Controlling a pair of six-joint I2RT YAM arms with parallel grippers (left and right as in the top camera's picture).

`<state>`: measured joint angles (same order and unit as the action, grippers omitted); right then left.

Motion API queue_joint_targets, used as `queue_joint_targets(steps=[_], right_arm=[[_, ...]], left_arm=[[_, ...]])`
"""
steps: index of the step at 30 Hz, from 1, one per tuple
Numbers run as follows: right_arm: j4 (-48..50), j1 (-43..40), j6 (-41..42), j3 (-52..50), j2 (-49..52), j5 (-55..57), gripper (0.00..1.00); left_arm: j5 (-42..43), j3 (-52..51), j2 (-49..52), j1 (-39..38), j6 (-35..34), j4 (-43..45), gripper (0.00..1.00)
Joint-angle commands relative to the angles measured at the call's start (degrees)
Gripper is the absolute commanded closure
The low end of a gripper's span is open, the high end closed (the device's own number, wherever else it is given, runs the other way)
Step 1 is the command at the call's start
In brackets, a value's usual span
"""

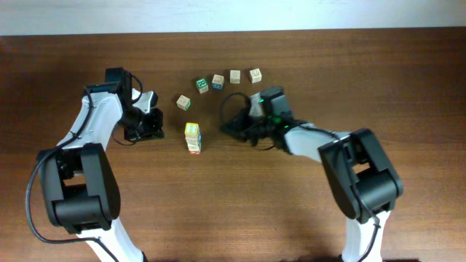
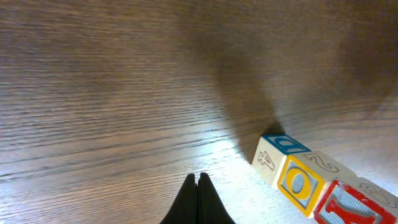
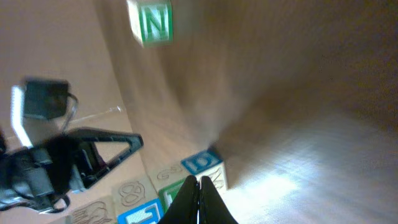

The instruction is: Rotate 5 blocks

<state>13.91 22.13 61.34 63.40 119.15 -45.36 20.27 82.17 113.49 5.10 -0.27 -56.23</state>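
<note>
Blocks [image 1: 192, 137]: pale, joined, colour-printed faces

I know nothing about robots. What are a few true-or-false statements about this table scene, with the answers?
1. The left pincer and the right pincer are both shut. True.
2. The left pincer grips a block. False: it holds nothing, and the upright stack of blocks stands beside it, apart from its tips.
3. Five loose blocks lie in an arc, away from the upright stack. True.
4. The table is white plastic. False: it looks like brown wood.
5. The green N block is part of the upright stack. False: it lies apart, by itself.
6. Seen from overhead, the upright stack stands between the two pincers. True.
</note>
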Motion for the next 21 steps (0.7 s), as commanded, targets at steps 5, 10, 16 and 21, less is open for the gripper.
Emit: queue_joint_targets(steps=[5, 10, 16, 21], right_arm=[[-5.6, -16.3, -16.9, -0.4, -13.1, -8.4, 0.89], [-23.9, -24.7, -30.8, 0.5, -27.8, -4.7, 0.73], [-60.5, -26.6, -51.2, 11.4, -50.3, 23.6, 0.51], [-73.9, -26.7, -55.4, 14.7, -63.1, 35.4, 0.08]], left_arm=[[-6.3, 18.3, -1.8, 4.4, 1.6, -11.2, 1.00], [-6.6, 32.9, -5.7, 7.5, 2.6, -19.2, 0.86], [-6.6, 34.0, -8.6, 8.3, 2.5, -22.9, 0.01], [-6.6, 34.0, -8.6, 8.3, 2.5, -22.9, 0.01]])
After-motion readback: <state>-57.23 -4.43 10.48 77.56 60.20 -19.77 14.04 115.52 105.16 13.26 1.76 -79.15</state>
